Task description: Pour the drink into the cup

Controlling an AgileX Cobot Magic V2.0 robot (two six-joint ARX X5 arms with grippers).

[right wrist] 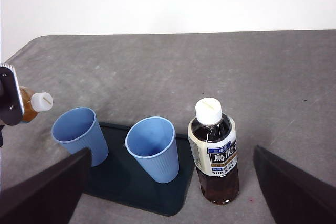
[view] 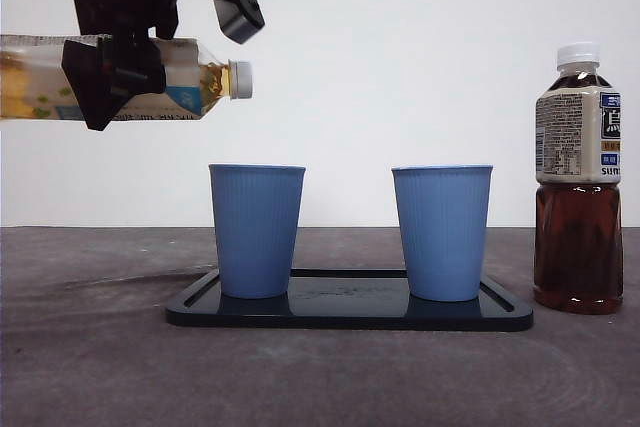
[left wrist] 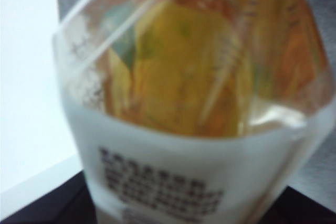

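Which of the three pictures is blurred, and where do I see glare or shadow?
Left wrist view: the held tea bottle fills the picture, out of focus, its label print unreadable. Front view: sharp; the black tray reflects the two blue cups. Right wrist view: sharp, evenly lit; the dark tea bottle has small highlights near its neck.

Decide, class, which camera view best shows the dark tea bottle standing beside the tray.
The front view: the dark tea bottle stands upright in full profile, cap to base, right of the tray. The right wrist view shows it smaller, from above. The left wrist view misses it.
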